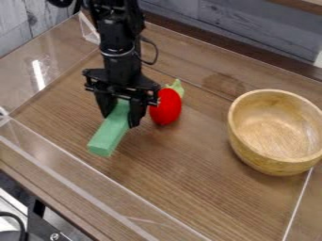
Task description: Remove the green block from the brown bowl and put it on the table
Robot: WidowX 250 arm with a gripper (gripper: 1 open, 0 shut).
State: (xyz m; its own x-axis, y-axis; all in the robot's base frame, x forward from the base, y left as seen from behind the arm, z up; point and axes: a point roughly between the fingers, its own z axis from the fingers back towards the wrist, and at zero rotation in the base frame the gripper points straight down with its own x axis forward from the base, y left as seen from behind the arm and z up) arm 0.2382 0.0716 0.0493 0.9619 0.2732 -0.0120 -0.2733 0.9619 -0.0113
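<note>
The green block is a light-green bar slanting down to the left over the table, its upper end pinched between the black fingers of my gripper. The gripper points straight down and is shut on that end. Whether the bar's lower end touches the tabletop I cannot tell. The brown bowl stands empty at the right, well apart from the gripper.
A red strawberry-like toy sits just right of the gripper, nearly touching its fingers. Clear acrylic walls run along the table's edges at the left and front.
</note>
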